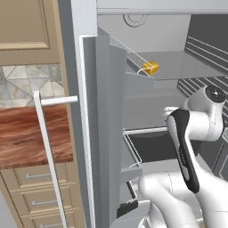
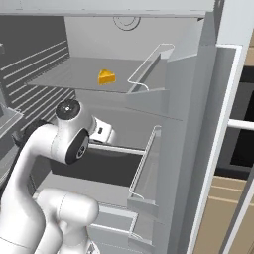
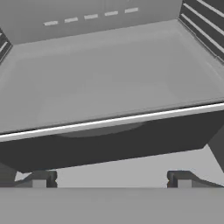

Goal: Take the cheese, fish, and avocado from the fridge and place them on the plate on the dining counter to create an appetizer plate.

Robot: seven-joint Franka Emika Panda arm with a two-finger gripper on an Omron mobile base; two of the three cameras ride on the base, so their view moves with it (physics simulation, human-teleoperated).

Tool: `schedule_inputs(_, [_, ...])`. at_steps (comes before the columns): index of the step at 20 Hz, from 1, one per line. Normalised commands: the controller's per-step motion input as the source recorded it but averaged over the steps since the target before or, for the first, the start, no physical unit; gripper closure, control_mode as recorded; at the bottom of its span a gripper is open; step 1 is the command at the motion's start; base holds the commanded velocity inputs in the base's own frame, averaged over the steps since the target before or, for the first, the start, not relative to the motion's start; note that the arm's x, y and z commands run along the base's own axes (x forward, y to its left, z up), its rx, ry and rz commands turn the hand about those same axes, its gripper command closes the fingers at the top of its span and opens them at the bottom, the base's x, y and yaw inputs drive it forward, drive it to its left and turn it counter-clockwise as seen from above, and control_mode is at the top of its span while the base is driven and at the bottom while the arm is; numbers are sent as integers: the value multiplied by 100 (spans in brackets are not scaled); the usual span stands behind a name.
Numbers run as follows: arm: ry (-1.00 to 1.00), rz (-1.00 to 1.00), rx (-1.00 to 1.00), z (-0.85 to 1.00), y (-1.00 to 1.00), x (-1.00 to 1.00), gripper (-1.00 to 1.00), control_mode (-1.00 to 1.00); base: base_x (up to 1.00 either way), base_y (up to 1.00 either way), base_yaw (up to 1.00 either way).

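The cheese [image 1: 150, 67] sits on the top shelf [image 1: 187, 67] inside the open fridge [image 1: 147, 35]. The arm [image 1: 185, 147] reaches in below that shelf. In the hand view, the gripper [image 3: 111, 179] is in front of a lower shelf [image 3: 109, 83].

wood countertop [image 1: 31, 133] | drawers [image 1: 38, 196] below | tiled backsplash [image 1: 26, 87] above
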Motion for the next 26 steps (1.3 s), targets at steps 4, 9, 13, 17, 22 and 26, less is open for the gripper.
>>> schedule_inputs(4, [-15, 6, -10, 86, 16, 34, -100, -100, 0, 0, 0])
schedule_inputs(9, [-7, 3, -12, 74, 16, 67, -100, -100, 0, 0, 0])
schedule_inputs(13, [-4, 1, -12, 67, 20, 59, -100, -100, 0, 0, 0])
schedule_inputs(17, [0, 0, -8, 45, 20, 47, -100, -100, 0, 0, 0])
schedule_inputs(22, [0, 0, -3, 21, 4, 36, -100, -100, 0, 0, 0])
schedule_inputs(26, [-2, -5, 0, -2, 0, 17, -100, -100, 0, 0, 0])
